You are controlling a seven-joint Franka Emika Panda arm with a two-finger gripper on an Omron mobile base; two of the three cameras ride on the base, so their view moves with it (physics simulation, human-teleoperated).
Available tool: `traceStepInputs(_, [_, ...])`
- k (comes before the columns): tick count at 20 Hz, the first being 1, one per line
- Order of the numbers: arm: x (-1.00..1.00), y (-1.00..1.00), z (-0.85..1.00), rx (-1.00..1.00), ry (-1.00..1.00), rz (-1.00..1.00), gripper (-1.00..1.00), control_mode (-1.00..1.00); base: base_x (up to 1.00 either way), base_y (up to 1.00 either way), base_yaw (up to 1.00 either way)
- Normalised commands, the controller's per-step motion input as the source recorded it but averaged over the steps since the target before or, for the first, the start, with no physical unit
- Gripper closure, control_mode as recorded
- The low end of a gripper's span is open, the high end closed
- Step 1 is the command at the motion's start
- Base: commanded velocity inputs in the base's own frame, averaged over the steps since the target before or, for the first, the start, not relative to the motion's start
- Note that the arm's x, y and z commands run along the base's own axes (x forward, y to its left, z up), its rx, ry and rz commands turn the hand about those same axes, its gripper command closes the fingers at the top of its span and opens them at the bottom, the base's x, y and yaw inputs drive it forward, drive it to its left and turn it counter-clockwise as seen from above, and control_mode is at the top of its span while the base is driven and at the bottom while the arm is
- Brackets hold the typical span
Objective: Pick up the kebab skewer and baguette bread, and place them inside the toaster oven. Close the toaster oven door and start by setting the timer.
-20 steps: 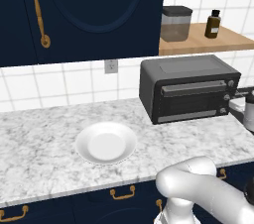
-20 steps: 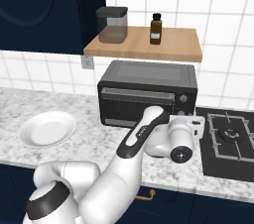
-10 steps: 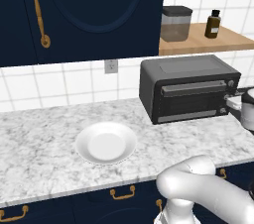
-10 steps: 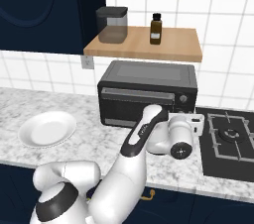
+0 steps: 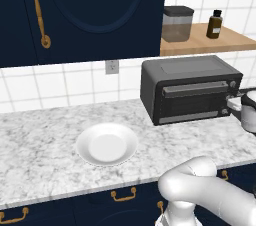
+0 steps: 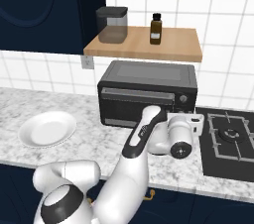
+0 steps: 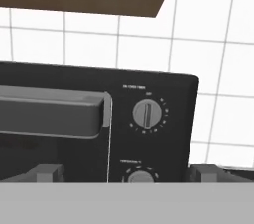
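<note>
The dark grey toaster oven (image 5: 190, 90) (image 6: 146, 94) stands on the marble counter with its door (image 5: 192, 102) (image 6: 136, 106) shut. In the hand view the door's grey bar handle (image 7: 49, 114) is at the left and the upper knob (image 7: 147, 113) sits on the right panel. My gripper (image 6: 196, 119) (image 5: 235, 102) (image 7: 126, 173) hovers open just in front of the knob side, level with the middle knob, holding nothing. The kebab skewer and baguette bread are out of view.
A white plate (image 5: 106, 144) (image 6: 47, 129) lies on the counter left of the oven. A wooden shelf (image 6: 144, 44) above holds a jar (image 6: 112, 25) and a brown bottle (image 6: 156, 28). A black stove top (image 6: 230, 139) lies to the right.
The hand has shifted only slightly in front of the oven's knob side. The jaws stay open.
</note>
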Motion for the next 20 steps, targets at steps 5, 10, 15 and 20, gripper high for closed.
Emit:
traceStepInputs(5, [-0.01, -0.05, -0.15, 0.0, 0.0, 0.0, -1.0, -1.0, 0.0, 0.0, 0.0])
traceStepInputs(10, [0.03, -0.18, 0.0, 0.0, 0.0, 0.0, -1.0, -1.0, 0.0, 0.0, 0.0])
traceStepInputs(15, [0.16, -0.09, 0.0, 0.0, 0.0, 0.0, -1.0, -1.0, 0.0, 0.0, 0.0])
traceStepInputs(20, [0.23, -0.04, 0.0, -0.01, 0.0, 0.0, -1.0, -1.0, 0.0, 0.0, 0.0])
